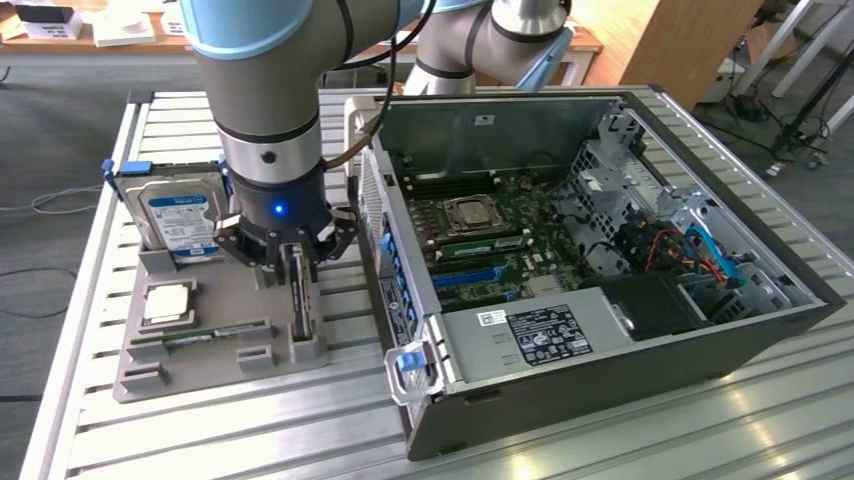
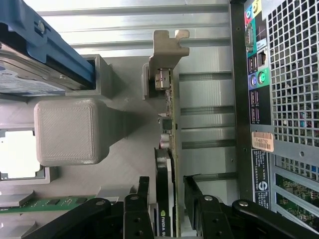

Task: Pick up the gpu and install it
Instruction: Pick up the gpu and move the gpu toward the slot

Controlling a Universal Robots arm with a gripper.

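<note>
Tray (image 1: pixel 144 378) sits on table (image 1: pixel 200 435). Case (image 1: pixel 601 300) is at the exterior view's right of tray. Hard drive (image 1: pixel 180 215) is upright at tray's far end. Gpu (image 1: pixel 302 305) stands on edge in tray's case-side slot, gripper (image 1: pixel 299 270) directly above. CPU (image 1: pixel 170 300) lies flat and memory stick (image 1: pixel 214 333) stands on edge on tray, on the side away from case.

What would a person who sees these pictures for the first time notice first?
First, the large robot arm on the exterior view's left, with its gripper set over the gpu, which stands on edge in a grey holder tray. Next, the open computer case on the exterior view's right, with its green motherboard laid bare.
</note>
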